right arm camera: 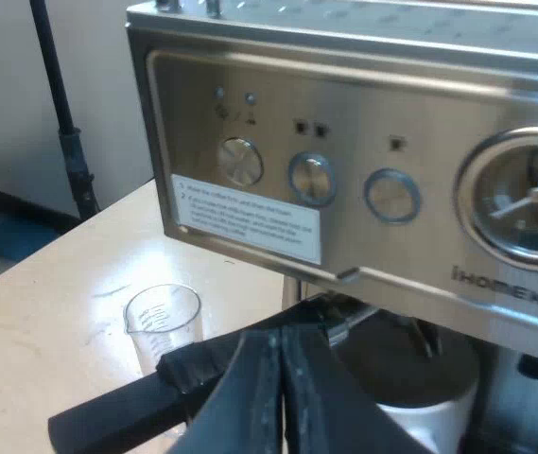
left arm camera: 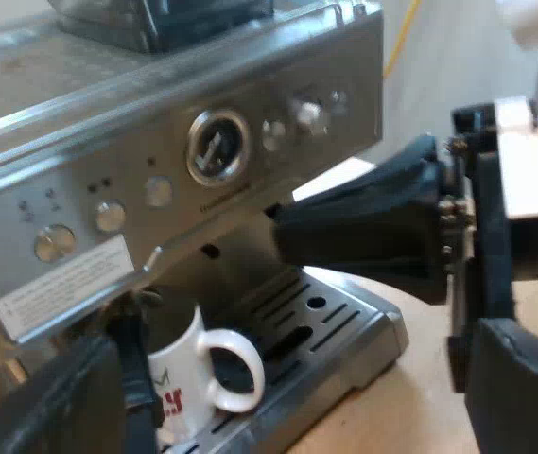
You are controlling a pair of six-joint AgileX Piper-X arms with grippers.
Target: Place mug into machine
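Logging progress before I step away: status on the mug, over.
Left gripper open, right gripper shut, empty. Mug upright on drip tray under espresso machine. Measuring glass apart on table.

The left tool (left arm camera: pixel 297 378) is in the spread position. Its two black fingers (left arm camera: pixel 519 388) stand wide apart, one on either side of the wrist axis, and grip nothing.

The right tool (right arm camera: pixel 281 378) is in the closed position. Its inner finger faces are pressed together along a thin seam and taper to a single tip. Nothing is clamped in the seam.

The right tool lies roughly level, ahead of the left tool's gap. Its black body joins the pale link of the right arm (left arm camera: pixel 533 161).
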